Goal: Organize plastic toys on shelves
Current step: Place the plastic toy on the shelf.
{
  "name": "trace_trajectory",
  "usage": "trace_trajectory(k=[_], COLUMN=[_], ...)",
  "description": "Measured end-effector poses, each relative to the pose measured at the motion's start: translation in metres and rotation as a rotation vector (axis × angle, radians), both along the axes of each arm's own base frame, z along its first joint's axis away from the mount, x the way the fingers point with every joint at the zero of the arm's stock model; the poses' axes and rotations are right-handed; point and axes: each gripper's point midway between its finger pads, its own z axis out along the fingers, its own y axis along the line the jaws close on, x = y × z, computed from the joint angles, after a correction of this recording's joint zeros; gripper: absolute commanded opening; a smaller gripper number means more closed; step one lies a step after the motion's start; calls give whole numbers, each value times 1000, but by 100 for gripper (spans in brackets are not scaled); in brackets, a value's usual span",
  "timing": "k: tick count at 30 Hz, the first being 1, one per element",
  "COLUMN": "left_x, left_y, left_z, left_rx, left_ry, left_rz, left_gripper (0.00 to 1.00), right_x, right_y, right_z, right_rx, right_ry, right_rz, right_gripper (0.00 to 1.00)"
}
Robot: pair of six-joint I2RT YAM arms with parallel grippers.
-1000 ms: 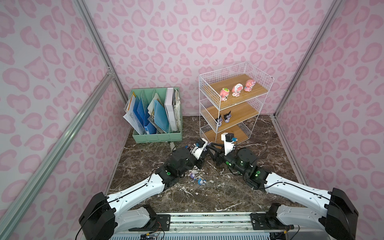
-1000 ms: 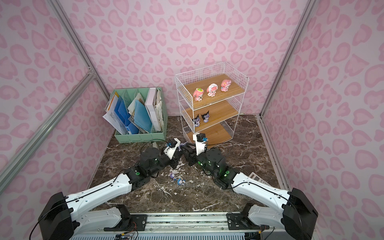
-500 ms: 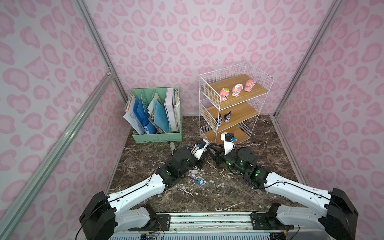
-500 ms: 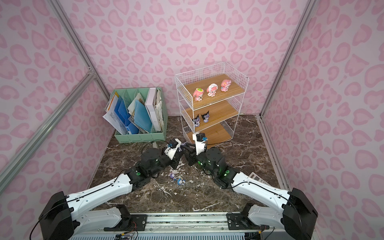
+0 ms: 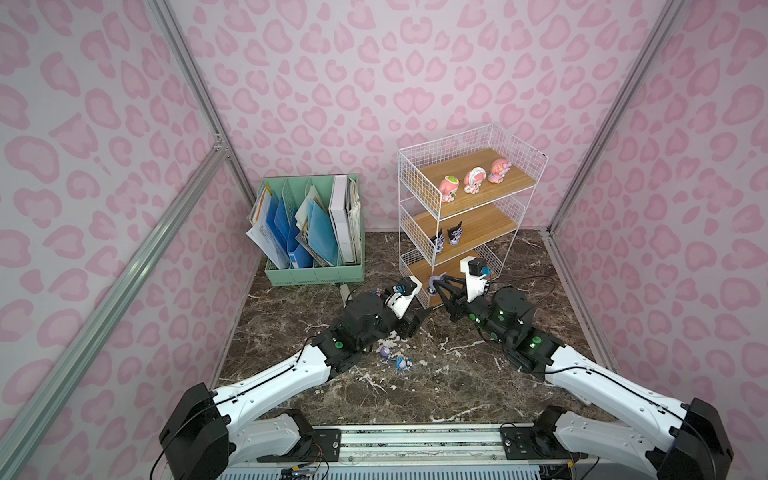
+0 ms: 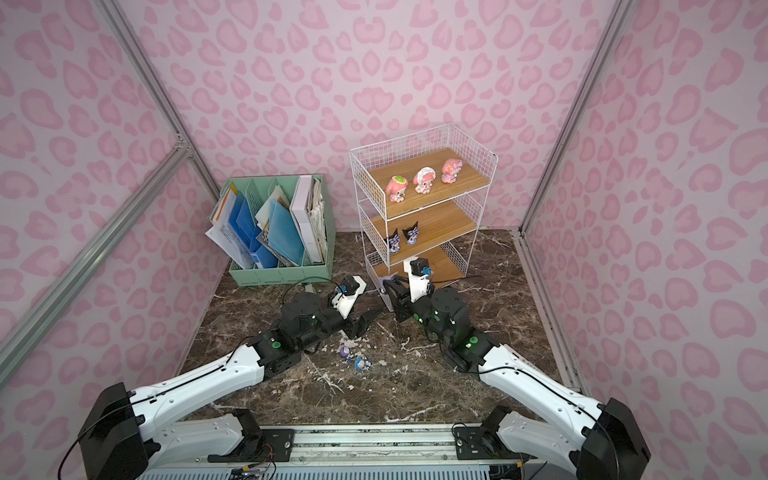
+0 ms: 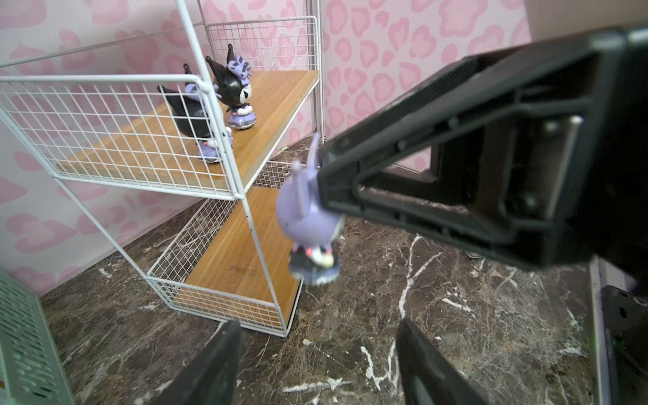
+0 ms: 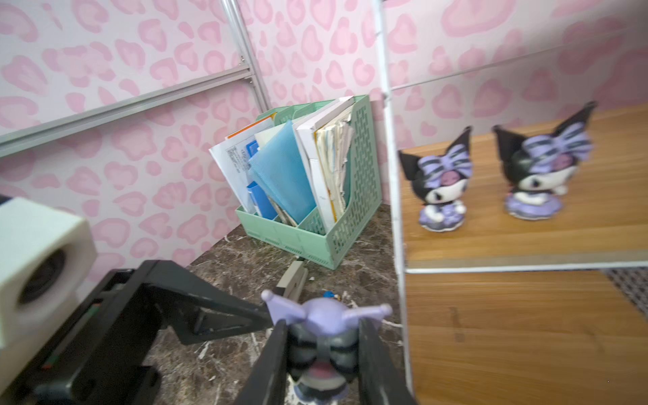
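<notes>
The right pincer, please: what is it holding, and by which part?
The right pincer holds a purple-hooded figurine by the sides of its head.

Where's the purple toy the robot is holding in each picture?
In a top view: purple toy at the shelves' bottom front corner.
In a top view: same corner.
Left wrist: blurred, beside the shelves' corner post.
Right wrist: close up, nearest the camera.
Shared landmark: two black toys on the middle board.

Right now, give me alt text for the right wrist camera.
The right gripper clamps a purple-hooded figurine by its head, beside the wire shelves. Two black-and-purple figurines stand upright on a wooden board; a mint-green file organizer sits beyond.
</notes>
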Motion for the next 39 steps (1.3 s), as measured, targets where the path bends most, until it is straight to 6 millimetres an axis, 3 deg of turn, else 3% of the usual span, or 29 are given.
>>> trace_trajectory(k=[7,16,31,39], left_x=[22,37,39,38], left_y=[15,30,29,30], left_z=[23,38,42,36], left_rx=[-57,-113,-115,-99], left_ry=[51,117,160,176], left_rz=[65,102,87,86], left_gripper=[89,99,99,99], right_x=[35,79,140,160], right_y=[-65,-107,-97,-92], right_z=[21,34,35,31], right_rx=[-85,-191,-273,-301], right_ry=[-92,-165,-215,-220], right_rz=[-157,-200,-112,-96], right_gripper=[24,25,26,27])
